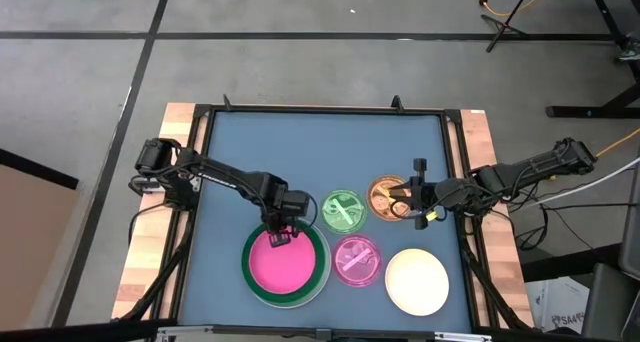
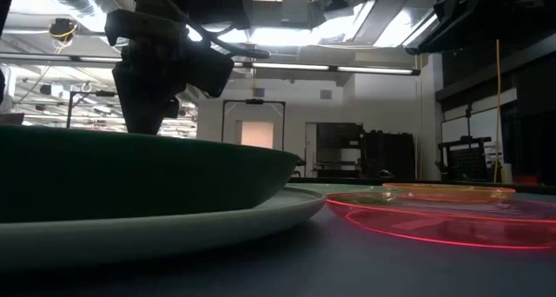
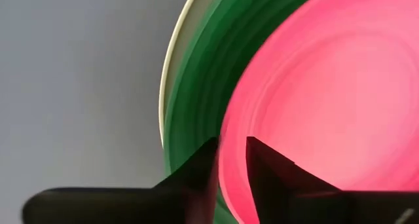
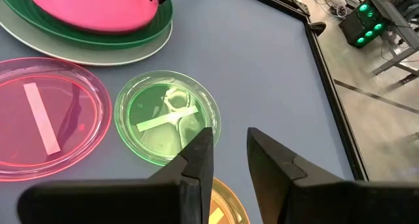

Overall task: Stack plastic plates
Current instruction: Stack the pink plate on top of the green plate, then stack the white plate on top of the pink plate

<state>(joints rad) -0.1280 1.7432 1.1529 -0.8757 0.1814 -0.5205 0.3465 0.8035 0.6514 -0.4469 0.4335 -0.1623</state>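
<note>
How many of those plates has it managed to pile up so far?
Three are stacked: the medium pink plate sits in the large dark green plate, on the large white plate. The left gripper hangs at the pink plate's rim, its fingers either side of that edge. The right gripper is over the small orange translucent plate. Loose: the small green translucent plate, small pink translucent plate and cream plate.
</note>
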